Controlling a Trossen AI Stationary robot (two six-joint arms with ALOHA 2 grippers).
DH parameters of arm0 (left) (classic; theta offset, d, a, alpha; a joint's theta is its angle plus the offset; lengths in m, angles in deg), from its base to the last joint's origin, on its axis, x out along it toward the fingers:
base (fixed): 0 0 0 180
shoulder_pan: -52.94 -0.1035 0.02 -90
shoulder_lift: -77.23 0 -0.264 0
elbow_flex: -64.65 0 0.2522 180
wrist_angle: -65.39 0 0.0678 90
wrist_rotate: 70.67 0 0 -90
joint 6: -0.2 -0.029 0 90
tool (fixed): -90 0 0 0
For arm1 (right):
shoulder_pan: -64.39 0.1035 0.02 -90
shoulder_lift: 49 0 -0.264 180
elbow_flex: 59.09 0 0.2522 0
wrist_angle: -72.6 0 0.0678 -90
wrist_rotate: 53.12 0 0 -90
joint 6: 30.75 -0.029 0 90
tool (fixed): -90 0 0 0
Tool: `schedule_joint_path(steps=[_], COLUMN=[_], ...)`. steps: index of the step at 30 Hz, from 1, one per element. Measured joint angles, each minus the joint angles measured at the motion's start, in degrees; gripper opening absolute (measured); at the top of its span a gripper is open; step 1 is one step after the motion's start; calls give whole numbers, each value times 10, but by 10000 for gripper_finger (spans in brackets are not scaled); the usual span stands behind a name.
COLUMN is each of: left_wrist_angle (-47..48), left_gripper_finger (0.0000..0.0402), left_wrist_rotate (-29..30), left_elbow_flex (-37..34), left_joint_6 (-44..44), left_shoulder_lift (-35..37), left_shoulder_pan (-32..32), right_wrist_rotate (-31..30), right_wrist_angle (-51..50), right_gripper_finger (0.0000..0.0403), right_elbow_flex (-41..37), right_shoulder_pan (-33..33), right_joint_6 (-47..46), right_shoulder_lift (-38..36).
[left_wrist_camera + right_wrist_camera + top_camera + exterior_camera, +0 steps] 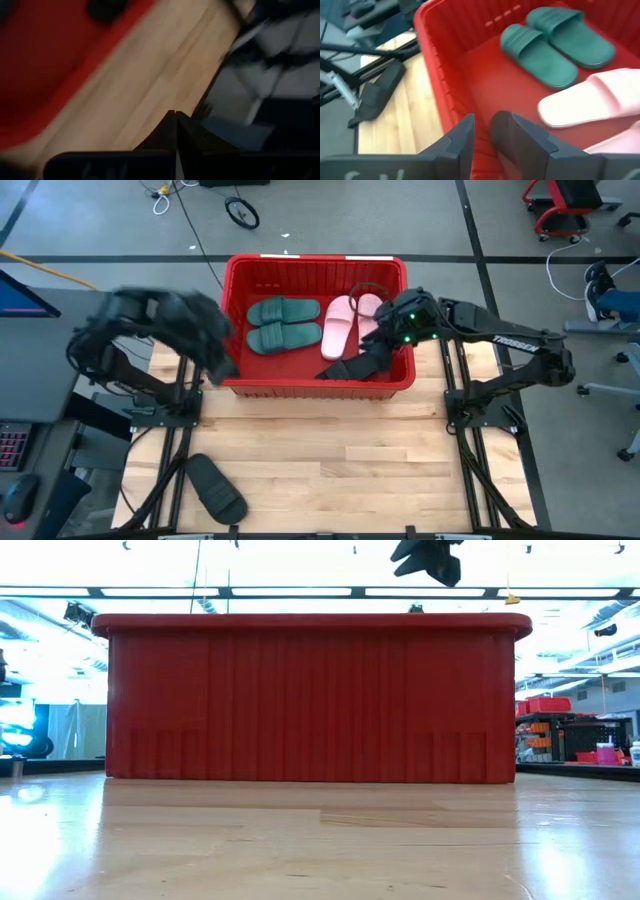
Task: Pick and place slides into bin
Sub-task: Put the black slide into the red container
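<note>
Hovering over the ribbed red plastic bin (232, 330), your right gripper (385, 348) has let go of a black foam slide (352, 367); left gripper (175, 131) pinched empty.

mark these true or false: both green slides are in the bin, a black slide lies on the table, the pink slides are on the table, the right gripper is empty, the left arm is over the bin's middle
1. Both green slides lie in the red bin. True.
2. A black slide lies on the table. True.
3. The pink slides are on the table. False: they lie in the bin beside the green pair.
4. The right gripper is empty. True: it has let go of a second black slide over the bin.
5. The left gripper hangs over the bin's middle. False: it is shut and outside the bin's left wall.
</note>
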Motion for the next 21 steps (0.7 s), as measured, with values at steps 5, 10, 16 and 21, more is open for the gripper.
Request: schedule_joint_path(steps=[5, 10, 16, 21], left_wrist_angle=[2, -15, -224, -346], left_gripper_finger=[21, 24, 32, 74], left_wrist_rotate=[1, -17, -43, -42], left_elbow_flex=[-162, -311, -458, -547], left_joint_6=[125, 297, 382, 424], left_shoulder_lift=[17, 15, 13, 13], left_shoulder_pan=[121, 253, 375, 419], right_wrist_rotate=[-4, -29, -76, -77], right_wrist_angle=[-16, -27, -31, -33], right_gripper_finger=[129, 129, 129, 129], right_elbow_flex=[0, 0, 0, 0], right_shoulder_pan=[51, 108, 174, 219], right_joint_6=[-3, -47, -93, -122], right_shoulder_lift=[6, 14, 20, 25])
